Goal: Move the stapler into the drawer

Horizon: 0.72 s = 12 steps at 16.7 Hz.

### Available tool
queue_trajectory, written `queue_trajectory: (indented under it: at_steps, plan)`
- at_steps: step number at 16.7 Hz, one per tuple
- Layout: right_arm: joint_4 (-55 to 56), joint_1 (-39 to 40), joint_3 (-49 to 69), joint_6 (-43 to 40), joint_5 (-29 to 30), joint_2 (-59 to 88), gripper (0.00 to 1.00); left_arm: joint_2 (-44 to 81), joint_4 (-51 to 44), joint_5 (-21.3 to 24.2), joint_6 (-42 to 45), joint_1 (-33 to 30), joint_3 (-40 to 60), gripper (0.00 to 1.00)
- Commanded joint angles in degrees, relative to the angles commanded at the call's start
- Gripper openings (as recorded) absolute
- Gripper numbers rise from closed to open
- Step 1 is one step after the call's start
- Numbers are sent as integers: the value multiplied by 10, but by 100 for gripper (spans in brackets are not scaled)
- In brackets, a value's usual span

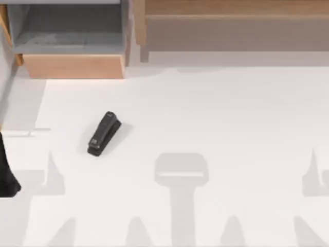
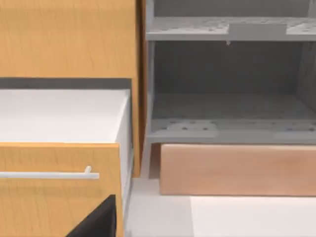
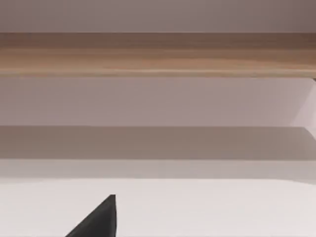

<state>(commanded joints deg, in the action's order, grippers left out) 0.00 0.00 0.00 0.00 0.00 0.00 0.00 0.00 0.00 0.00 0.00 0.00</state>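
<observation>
Item one, far left: the left arm, a black shape at the 9 o'clock edge of the desk in the top view; a black corner of the left gripper intrudes in its own wrist view, and whether it is open or shut cannot be told, nor does it appear to hold anything. Item two: a grey open-fronted shelf unit, at about 11 o'clock on the desk, with a light tan base facing the desk; the left wrist view shows the same tan base below a grey compartment. In that view the drawer, pulled open, its wooden front with a pale bar handle, stands just beside it. Item three: the stapler, small, black, elongated, lying flat on the white desk surface left of centre, well apart from the shelf unit and below it in the top view, its long axis tilted toward 1 o'clock. Item four: the long brown wooden shelf, along the desk's far edge from 12 to 2 o'clock, also spanning the right wrist view. Item five: the right gripper, a black corner in its wrist view; how far open it is cannot be told.
</observation>
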Motion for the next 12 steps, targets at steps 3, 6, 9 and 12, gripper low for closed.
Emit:
queue_trajectory:
  at_steps: [3, 6, 9, 12]
  plan:
    - [0, 0, 0, 0, 0, 0, 100, 5, -3, -1, 1, -2, 5, 100]
    - [0, 0, 0, 0, 0, 0, 100, 56, -29, -5, 15, -21, 53, 100]
    - [0, 0, 0, 0, 0, 0, 100, 162, -78, -11, 39, -57, 142, 100]
    - [0, 0, 0, 0, 0, 0, 100, 321, -147, -17, 65, -102, 258, 100]
